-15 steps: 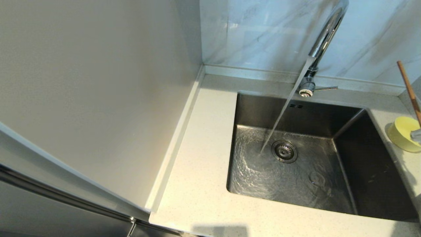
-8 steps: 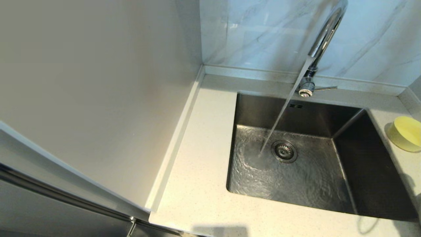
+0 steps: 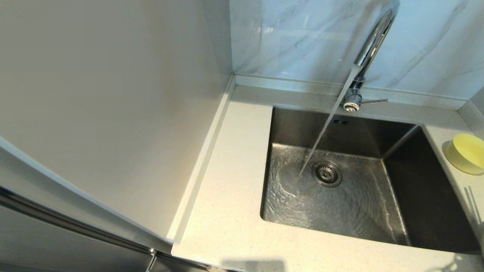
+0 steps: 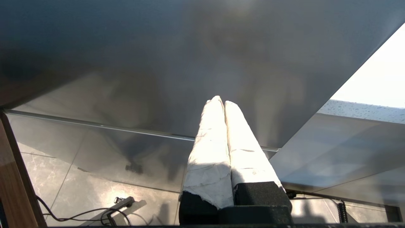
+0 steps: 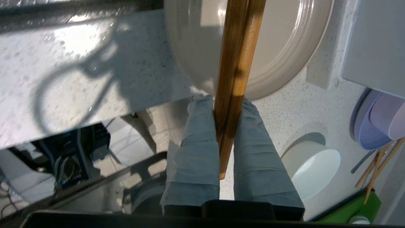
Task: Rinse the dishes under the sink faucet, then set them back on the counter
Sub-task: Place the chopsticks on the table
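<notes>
above the worktop beside the sink, the right end effector is clamped on the wooden chopsticks, over the cream plate. faucet water pours into the empty basin; rinsing looks unfinished. the yellow bowl sits empty. the left end effector is parked, fingers together.

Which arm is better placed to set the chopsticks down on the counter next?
The right. Its end effector is shut on the chopsticks, over the counter beside the plate. The left end effector is shut, holding nothing, away from the dishes.
</notes>
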Tool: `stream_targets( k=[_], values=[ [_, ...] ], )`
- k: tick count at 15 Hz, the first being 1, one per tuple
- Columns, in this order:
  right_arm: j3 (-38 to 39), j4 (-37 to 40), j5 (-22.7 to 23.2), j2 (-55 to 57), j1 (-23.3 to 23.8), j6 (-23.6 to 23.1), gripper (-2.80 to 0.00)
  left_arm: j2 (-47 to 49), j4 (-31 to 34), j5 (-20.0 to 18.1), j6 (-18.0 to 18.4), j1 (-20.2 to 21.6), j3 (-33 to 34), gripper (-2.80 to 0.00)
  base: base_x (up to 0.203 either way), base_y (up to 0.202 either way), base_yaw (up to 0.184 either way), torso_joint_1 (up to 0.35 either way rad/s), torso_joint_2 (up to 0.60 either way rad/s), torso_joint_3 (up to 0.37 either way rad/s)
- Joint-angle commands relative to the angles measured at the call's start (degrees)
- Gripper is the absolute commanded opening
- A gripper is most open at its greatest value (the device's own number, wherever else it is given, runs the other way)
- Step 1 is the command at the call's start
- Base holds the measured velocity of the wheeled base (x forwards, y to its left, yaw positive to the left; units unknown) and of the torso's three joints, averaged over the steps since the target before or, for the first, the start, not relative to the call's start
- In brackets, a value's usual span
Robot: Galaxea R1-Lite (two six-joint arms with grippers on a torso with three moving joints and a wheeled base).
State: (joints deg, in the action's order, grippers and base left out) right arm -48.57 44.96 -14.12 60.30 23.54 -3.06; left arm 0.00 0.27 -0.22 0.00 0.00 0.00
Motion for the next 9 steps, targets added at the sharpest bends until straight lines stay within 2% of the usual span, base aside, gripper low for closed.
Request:
stream_targets(
  k=[1, 6, 9],
  values=[
    [3.8, -4.5, -0.2, 1.3, 1.4, -0.1, -2.80, 0.0, 0.0, 0.0, 0.0, 0.0, 0.0, -2.80, 0.000, 0.000, 0.000, 0.000, 0.00, 0.000],
    [12.7, -21.0, -1.3, 6.7, 7.1, -0.6, -2.80, 0.0, 0.0, 0.0, 0.0, 0.0, 0.0, -2.80, 0.000, 0.000, 0.000, 0.000, 0.00, 0.000],
    [14.4, -23.3, -1.3, 8.2, 11.0, -4.3, -2.80, 0.0, 0.0, 0.0, 0.0, 0.0, 0.0, -2.80, 0.000, 0.000, 0.000, 0.000, 0.00, 0.000]
  ],
)
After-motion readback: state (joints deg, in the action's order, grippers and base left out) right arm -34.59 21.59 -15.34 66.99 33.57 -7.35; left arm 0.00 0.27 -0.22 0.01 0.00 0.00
